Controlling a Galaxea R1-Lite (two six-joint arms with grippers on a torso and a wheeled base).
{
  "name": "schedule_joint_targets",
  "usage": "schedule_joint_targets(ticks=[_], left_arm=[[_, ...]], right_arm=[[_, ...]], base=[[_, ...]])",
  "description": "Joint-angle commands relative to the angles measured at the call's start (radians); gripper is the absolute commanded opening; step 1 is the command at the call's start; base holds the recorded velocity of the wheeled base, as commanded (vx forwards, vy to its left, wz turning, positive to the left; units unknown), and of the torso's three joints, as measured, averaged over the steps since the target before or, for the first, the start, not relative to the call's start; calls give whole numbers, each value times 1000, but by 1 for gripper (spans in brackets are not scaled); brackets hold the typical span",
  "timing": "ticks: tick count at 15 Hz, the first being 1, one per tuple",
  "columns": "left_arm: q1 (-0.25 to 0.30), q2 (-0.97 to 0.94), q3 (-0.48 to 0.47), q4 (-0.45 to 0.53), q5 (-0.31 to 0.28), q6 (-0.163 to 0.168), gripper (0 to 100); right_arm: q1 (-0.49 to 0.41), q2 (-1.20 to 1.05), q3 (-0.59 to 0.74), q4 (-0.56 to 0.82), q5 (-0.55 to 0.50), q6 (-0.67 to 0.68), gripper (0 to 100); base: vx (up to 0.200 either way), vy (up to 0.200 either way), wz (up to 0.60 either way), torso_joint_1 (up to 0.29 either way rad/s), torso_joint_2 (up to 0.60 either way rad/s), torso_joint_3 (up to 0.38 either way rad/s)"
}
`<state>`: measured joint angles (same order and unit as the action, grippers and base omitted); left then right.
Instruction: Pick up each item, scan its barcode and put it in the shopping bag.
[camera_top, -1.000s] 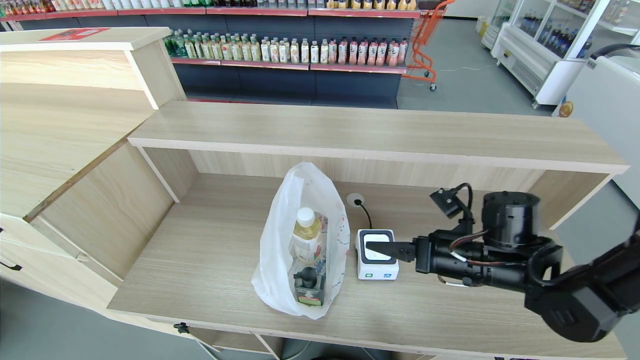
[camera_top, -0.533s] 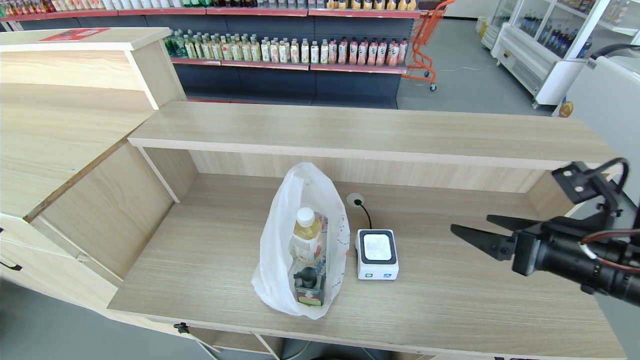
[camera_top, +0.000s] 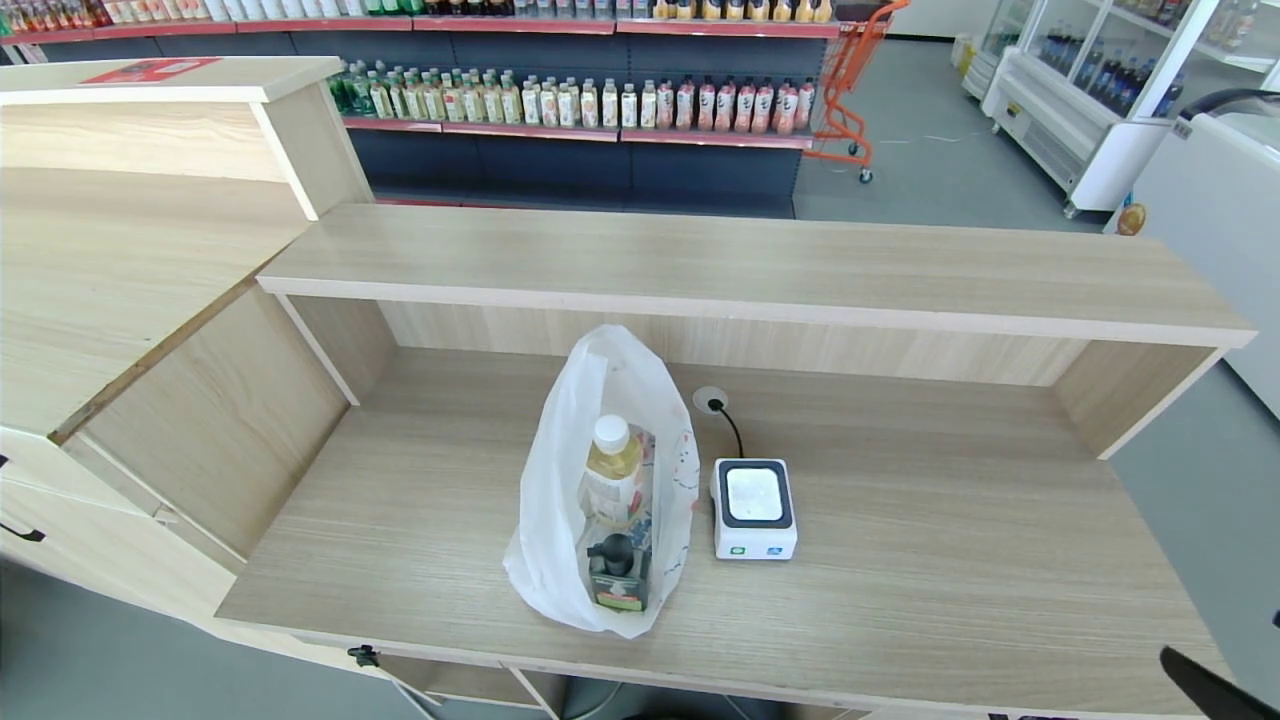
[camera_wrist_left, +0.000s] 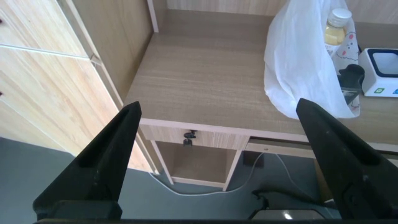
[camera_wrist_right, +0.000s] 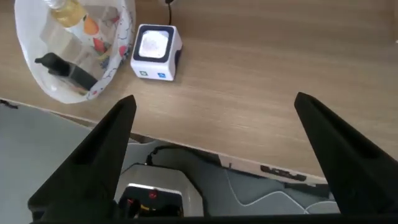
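Head view: two items (camera_top: 612, 470), one bag (camera_top: 548, 500)

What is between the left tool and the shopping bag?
Nothing visible. The left tool hangs open out past the counter, and just its wooden top lies between the tool and the shopping bag.

A small supermarket, seen from behind the checkout: long shelves (camera_top: 560, 135) lined with bottled drinks (camera_top: 640, 102), an orange shopping trolley (camera_top: 848, 85) in the aisle, glass-fronted chilled cases (camera_top: 1085, 95), and a wooden counter (camera_top: 950, 570) carrying a barcode scanner (camera_top: 755, 508) beside a filled shopping bag (camera_top: 555, 500).
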<state>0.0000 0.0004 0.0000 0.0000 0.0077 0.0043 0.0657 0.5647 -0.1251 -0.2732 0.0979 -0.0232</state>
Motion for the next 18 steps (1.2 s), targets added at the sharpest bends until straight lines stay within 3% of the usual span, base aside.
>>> schedule_joint_targets(ticks=[1,3,9,10,18], left_arm=[[0,0,0,0,2,0,100],[0,0,0,0,0,0,100],[0,1,0,0,0,0,100],[0,0,0,0,0,0,100],[0,1,0,0,0,-1,100]], right_arm=[[-96,-519,122,285,-110,-23,100],[-67,-565,114,318,-188,14,100],[-67,-565,113,327,-187,34,100],[-67,-565,111,330,-187,39,0],[-67,-565,111,330,-187,49,0]], base=[[0,0,0,0,0,0],[0,0,0,0,0,0],[0,0,0,0,0,0],[0,0,0,0,0,0],[0,0,0,0,0,0]])
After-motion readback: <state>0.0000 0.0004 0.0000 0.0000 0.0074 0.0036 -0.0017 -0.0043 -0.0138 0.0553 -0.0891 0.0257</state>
